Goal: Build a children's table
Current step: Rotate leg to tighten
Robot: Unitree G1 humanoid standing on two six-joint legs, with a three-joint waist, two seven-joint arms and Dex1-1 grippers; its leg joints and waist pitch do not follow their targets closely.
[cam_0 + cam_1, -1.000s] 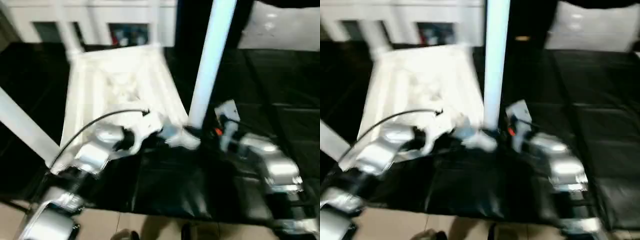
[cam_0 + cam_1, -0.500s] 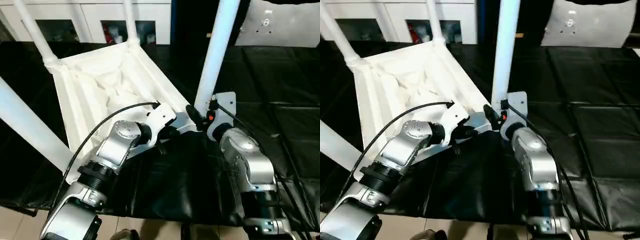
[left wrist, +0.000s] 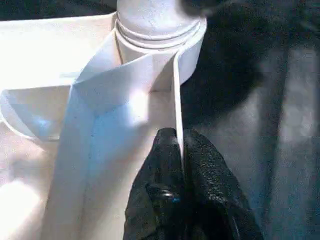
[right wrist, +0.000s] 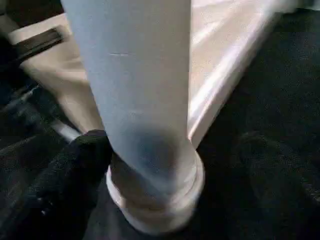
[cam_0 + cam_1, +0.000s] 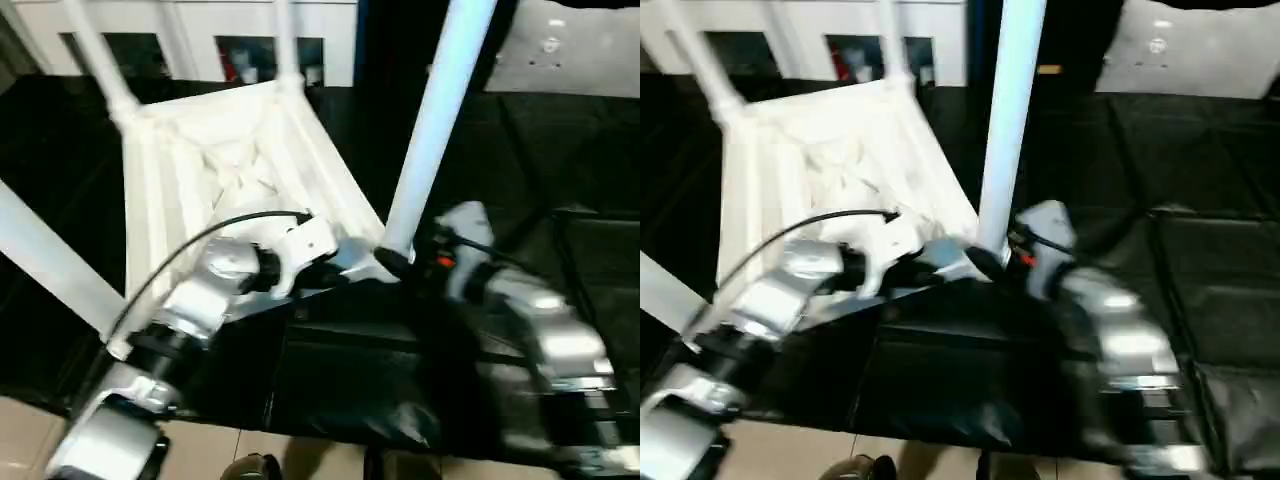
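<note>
The children's table (image 5: 230,160) lies upside down on a black mat, its ribbed underside up. Legs stand in its corners: two at the back (image 5: 95,55) (image 5: 285,40), one near left (image 5: 50,265), one near right (image 5: 435,120). My left gripper (image 3: 178,145) is shut on the thin rim wall of the tabletop, just beside the near-right corner socket (image 3: 160,30). My right gripper (image 5: 400,262) is open around the base of the near-right leg (image 4: 135,100). One black finger (image 4: 75,170) rests beside the leg; the other stands apart from it.
The black mat (image 5: 380,370) covers the surface around the table and ends at a front edge above beige floor. White cabinets (image 5: 200,25) stand behind the table. A pale panel (image 5: 570,50) lies at the back right.
The head camera has shifted. My right gripper's fingers are still open around the leg base. The left gripper's hold on the rim is unchanged.
</note>
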